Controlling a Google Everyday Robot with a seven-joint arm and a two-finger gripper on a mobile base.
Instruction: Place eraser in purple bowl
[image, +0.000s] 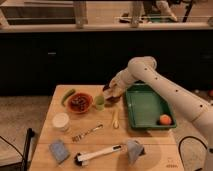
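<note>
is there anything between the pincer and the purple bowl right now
Nothing visible. The pincer hangs at the table's far edge, right over the purple bowl, with the pale-green cup just to the bowl's left, not between. The eraser cannot be made out.

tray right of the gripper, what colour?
Green. The tray shows in the camera view, an orange fruit in its corner, beside the gripper.

This looks like a lab or test space staged as a kitchen. A small wooden table (150, 150) carries tableware and cleaning things: an orange bowl (79, 103), a green tray (148, 107), a brush (98, 154), a sponge (59, 150). Dark cabinets and a railing stand behind. The gripper (112, 92) hangs over the table's far edge.
</note>
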